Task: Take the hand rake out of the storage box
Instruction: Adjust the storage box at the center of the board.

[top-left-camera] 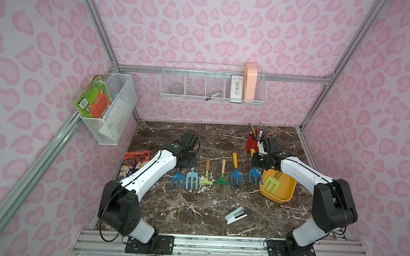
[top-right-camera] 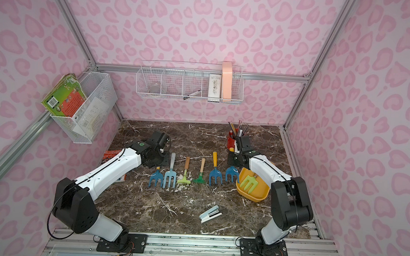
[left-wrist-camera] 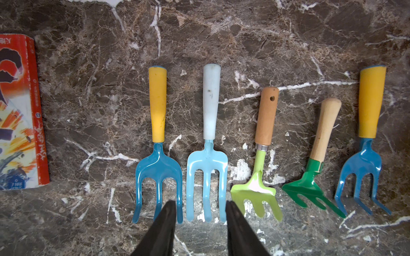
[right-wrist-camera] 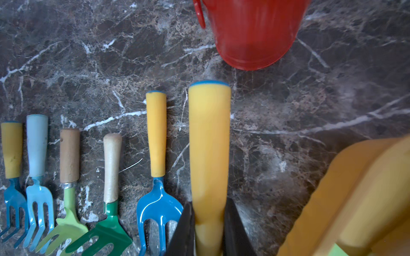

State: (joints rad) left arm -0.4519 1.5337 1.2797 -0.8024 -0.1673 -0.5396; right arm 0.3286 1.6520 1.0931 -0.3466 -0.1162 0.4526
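Right jaws pinch the yellow handle (right-wrist-camera: 209, 144) of a blue-headed hand rake (top-left-camera: 255, 175), low on the grip, close to the neck. Judgement: a hold near the head keeps the heavier end from swinging. Left jaws are spread and hold nothing, poised over the tines of the pale blue fork (left-wrist-camera: 207, 172) (parked clear of the right arm (top-left-camera: 302, 173), I judge).

Held rake: outside the storage box (top-left-camera: 286, 189), head just beside the box wall on the row side; contact with that wall not resolvable. In the right wrist view its handle looks bigger than its neighbour's, so that end is probably off the worktop (top-left-camera: 195, 205). Whether the tines rest on it, I cannot tell.

Row: five tools lie side by side, handles toward the back wall, tines toward the arms: teal fork (left-wrist-camera: 158, 168), pale blue fork, lime rake (left-wrist-camera: 255, 190), dark green rake (left-wrist-camera: 310, 188), blue fork (left-wrist-camera: 361, 168). The held rake lines up as a sixth with the same heading, which reads as a sorted layout whose free slot is next to the box.

Box contents: a light green rake (top-left-camera: 271, 183), tines toward the near rim, handle running under the right arm.

Red pencil cup (right-wrist-camera: 253, 33) stands beyond the held handle's tip, apart from it.

Stage (judgement): removal looks done for the held rake; lowering and release are left
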